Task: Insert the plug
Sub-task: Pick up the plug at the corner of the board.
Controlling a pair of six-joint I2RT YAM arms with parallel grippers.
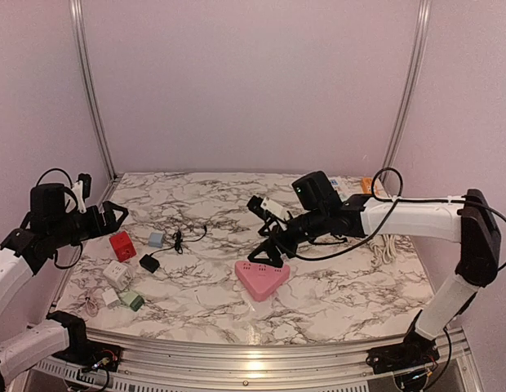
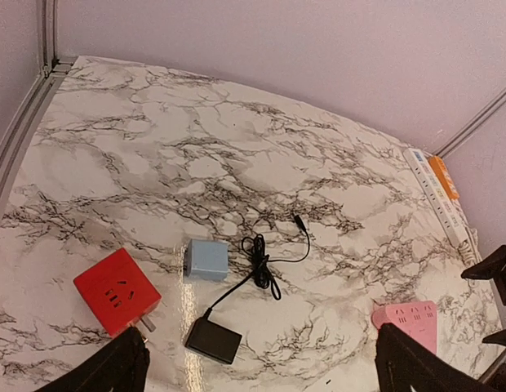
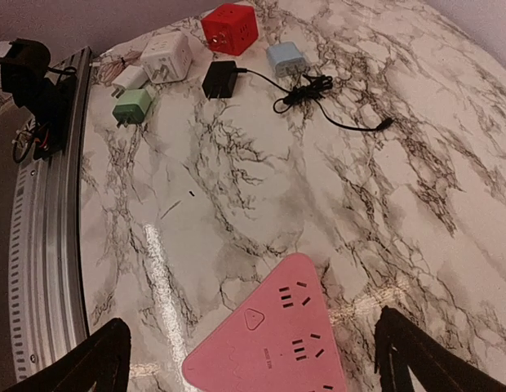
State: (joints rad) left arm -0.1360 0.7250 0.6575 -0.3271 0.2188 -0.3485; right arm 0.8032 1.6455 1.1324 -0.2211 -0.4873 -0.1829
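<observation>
here we see both arms over the white marble-patterned table [image 1: 351, 294]. the left gripper [image 1: 121, 215] has its jaws wide apart and holds nothing; it hangs at the left side, near the red plastic cube socket [image 1: 122, 245]. the right gripper [image 1: 265, 251] is also spread wide and empty, just above the pink triangular power strip [image 1: 261, 279] in the middle. the small black plug adapter [image 1: 149, 263] with its thin black cable [image 1: 188, 237] lies flat on the table, close to the red cube and a light blue adapter [image 1: 157, 239], well apart from the pink strip.
</observation>
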